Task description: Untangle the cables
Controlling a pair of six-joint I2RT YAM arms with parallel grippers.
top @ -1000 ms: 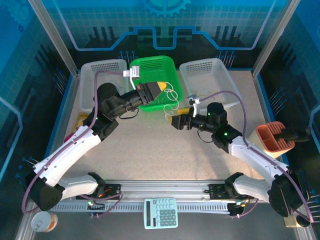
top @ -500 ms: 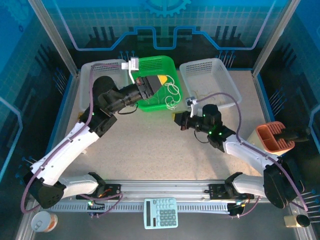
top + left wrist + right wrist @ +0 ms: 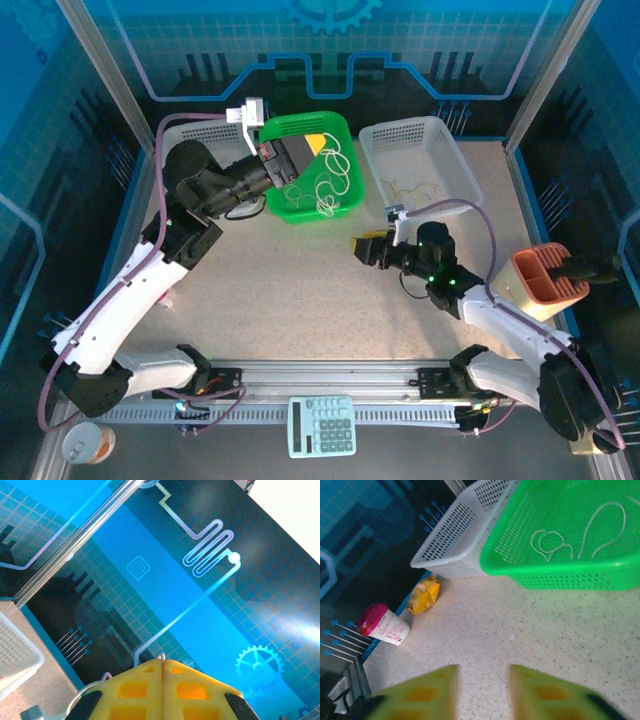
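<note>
Overhead view first. My left end effector (image 3: 318, 146) hangs over the green basket (image 3: 352, 190) at upper centre of the frame. The whitish cables (image 3: 325, 185) loop down from its tip into that basket. A yellowish cable (image 3: 410, 186) lies apart in the white basket (image 3: 455, 150) to the right. My right end effector (image 3: 361, 246) is held well above the bare surface (image 3: 300, 300) at centre frame, well apart from both baskets.

Left wrist view: the yellow fingers (image 3: 135, 690) are pressed shut. A thin whitish strand (image 3: 160, 656) peeks out of the seam at their tip, so I read this as a pinch on one cable.

Right wrist view: the right end effector (image 3: 481, 690) stands open with nothing between its fingers. At upper right of the frame the green basket (image 3: 560, 577) holds whitish loops (image 3: 550, 542).

My worries from here:
- **Slipping:** the pinch is right at the fingertips, so a quick lift could let the strand slide out.
- **Snagging:** the loops could catch in the basket's mesh or on its rim. Pulling would then drag the light basket along.
- **Tightening:** nothing pins the rest of the bundle, so lifting may tighten a knot instead of freeing one cable.
</note>
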